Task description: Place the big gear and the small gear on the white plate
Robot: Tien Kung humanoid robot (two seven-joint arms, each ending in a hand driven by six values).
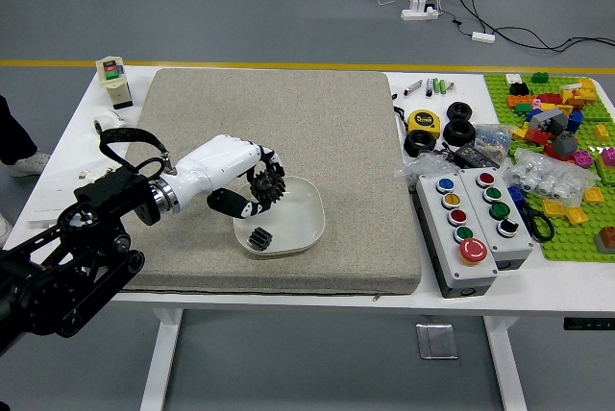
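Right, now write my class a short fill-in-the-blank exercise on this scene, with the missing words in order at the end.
The big gear is held up by the robot's ____ hand.
The small gear lies on the plate, whose colour is ____.
Seen from the robot's side, the tape measure lies to the ____ of the mat.
The largest button on the control boxes is coloured ____.

Missing words: left; white; right; red.
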